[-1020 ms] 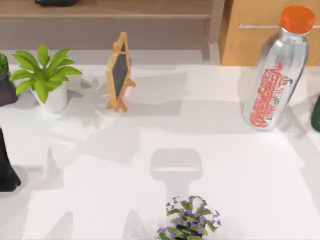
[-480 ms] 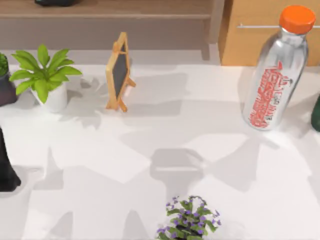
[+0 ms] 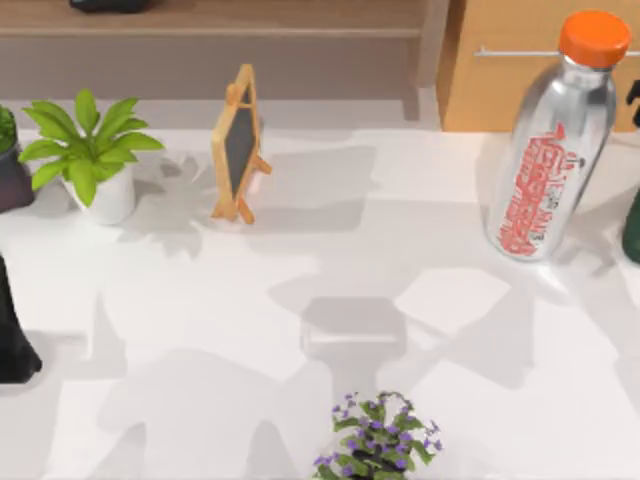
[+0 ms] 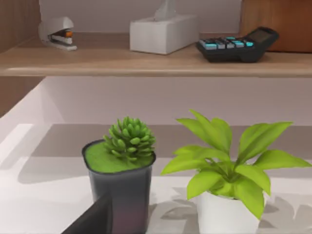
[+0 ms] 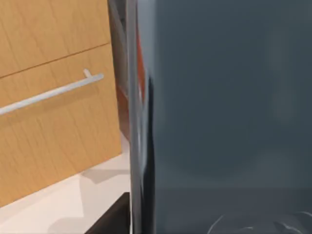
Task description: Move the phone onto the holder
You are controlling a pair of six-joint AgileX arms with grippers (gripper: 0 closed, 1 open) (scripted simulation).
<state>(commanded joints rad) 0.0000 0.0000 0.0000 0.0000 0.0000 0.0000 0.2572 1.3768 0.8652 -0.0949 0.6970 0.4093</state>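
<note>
While easel (image 3: 237,143) stands far-left | bottle (image 3: 548,140) right | table (image 3: 250,300) between open

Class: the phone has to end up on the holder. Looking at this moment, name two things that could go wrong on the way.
1. The phone sits very close to the right wrist camera, beside the wooden cabinet. The tall orange-capped bottle stands at the table's right, so a sweep toward the middle might knock it over.
2. The purple-flowered plant stands just below the pale grey shape at mid-table in the top view. A low approach there might brush it.
</note>
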